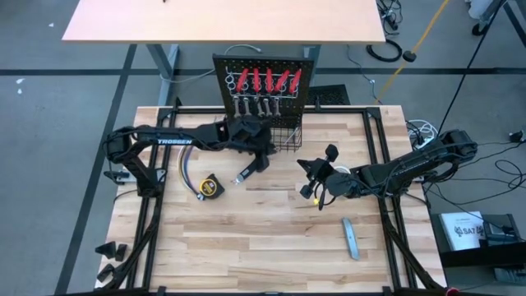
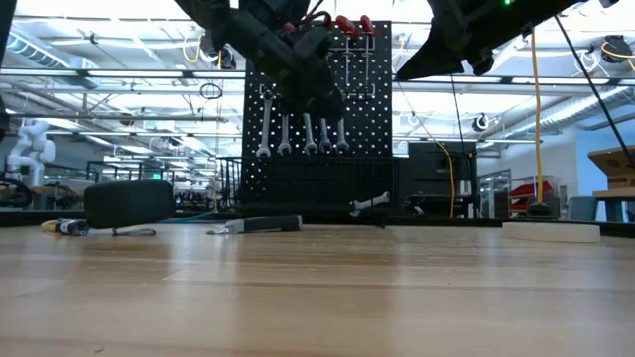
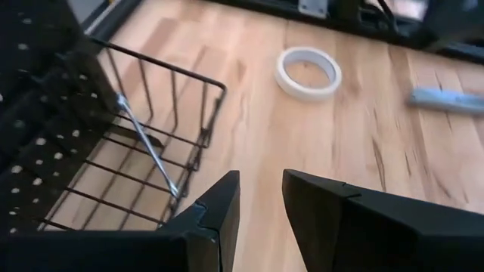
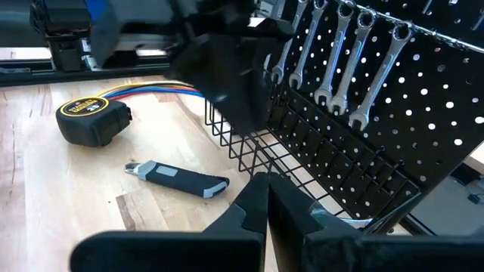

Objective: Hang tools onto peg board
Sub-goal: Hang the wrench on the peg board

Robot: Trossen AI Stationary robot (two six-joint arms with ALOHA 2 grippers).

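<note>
Peg board upright at worktop's far edge — wrench lies in its basket, just ahead of left hand, long axis slanting away. Left hand part open, holding nothing. Right hand shut, empty — farther off.

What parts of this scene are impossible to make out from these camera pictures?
- Low view: the red-handled tools on the black perforated peg board are mostly hidden behind the left arm.
- Left wrist view: the grey metal bar is blurred and cut by the edge.
- High view: the left end effector hides whether it holds anything.
</note>
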